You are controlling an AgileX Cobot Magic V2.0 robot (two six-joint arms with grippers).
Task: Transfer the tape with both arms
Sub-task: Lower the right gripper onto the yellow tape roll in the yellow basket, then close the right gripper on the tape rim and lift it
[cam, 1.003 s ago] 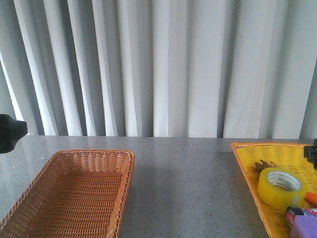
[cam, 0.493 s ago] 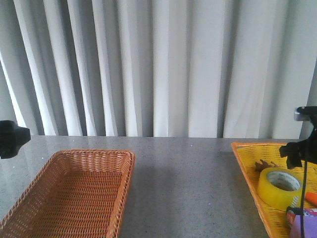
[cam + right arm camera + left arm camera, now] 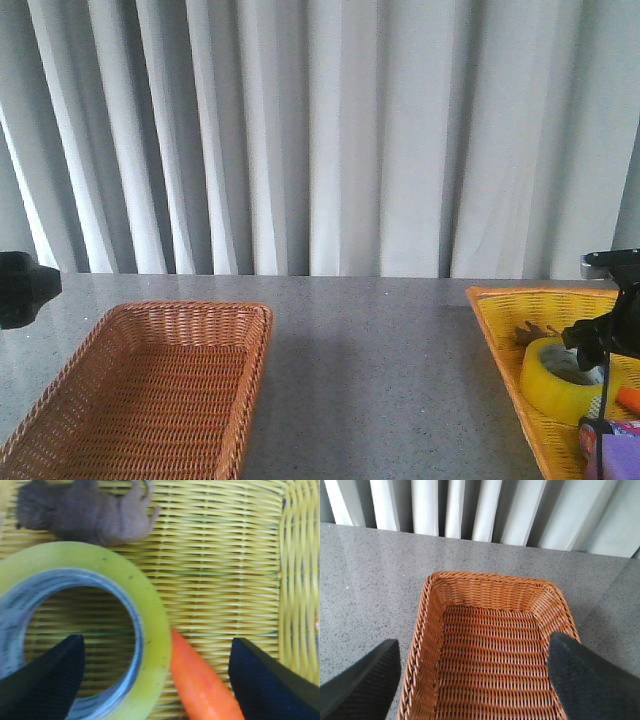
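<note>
One roll of yellow tape (image 3: pixel 563 381) lies flat in the yellow wicker basket (image 3: pixel 500 320) at the table's right end, directly beneath the right gripper (image 3: pixel 598 352), which hangs just over the roll's far rim and hides part of it in the front view. The right wrist view shows the roll (image 3: pixel 150 630) cut off at the frame edge, its pale inner core ring visible, with the gripper's two fingers (image 3: pixel 45 685) spread wide: one sits over the roll's hollow centre, the other well beyond the roll's outer edge, holding nothing. Whether either finger touches the tape cannot be told.

Just outside the roll, between the fingers, lies one orange object (image 3: pixel 202 685), touching or nearly touching the tape; the front view shows only a sliver of it (image 3: pixel 628 400). Beyond the roll from the fingers rests one brown, soft-looking thing (image 3: pixel 85 515), blurred and hard to identify. A purple item (image 3: pixel 615 455), cropped by the frame, shows only in the front view.

At the opposite end, the left gripper (image 3: pixel 470 680) hovers over one empty orange-brown wicker basket (image 3: pixel 427 625), fingers wide apart and clear of it. The front view catches only a dark stub of that arm (image 3: pixel 25 288) at the frame edge. Both baskets stand on a grey speckled table (image 3: pixel 380 370) before white curtains (image 3: pixel 320 130).
</note>
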